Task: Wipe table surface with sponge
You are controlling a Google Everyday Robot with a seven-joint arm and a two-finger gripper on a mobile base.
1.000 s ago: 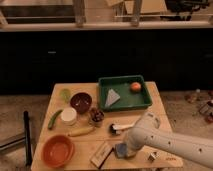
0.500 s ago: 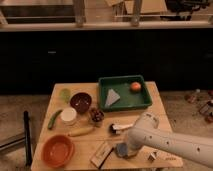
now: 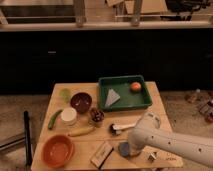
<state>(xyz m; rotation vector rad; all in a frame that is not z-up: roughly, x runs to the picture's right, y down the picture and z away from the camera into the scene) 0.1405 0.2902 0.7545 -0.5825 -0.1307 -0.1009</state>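
Note:
The table surface (image 3: 165, 112) is a light tan wooden square top made of wide planks. The sponge (image 3: 122, 148), a small blue-grey pad, lies near the table's front edge, right of centre. My white arm reaches in from the lower right. Its gripper (image 3: 130, 148) is down at the sponge's right side, mostly hidden behind the arm's end. Whether it touches or holds the sponge does not show.
A green tray (image 3: 145, 104) at the back holds a grey folded cloth (image 3: 112, 97) and an orange (image 3: 135, 86). Dark bowl (image 3: 81, 102), white cup (image 3: 68, 116), banana (image 3: 81, 131), orange bowl (image 3: 58, 150), wooden block (image 3: 101, 154) and a white-handled tool (image 3: 120, 127) crowd the left and middle.

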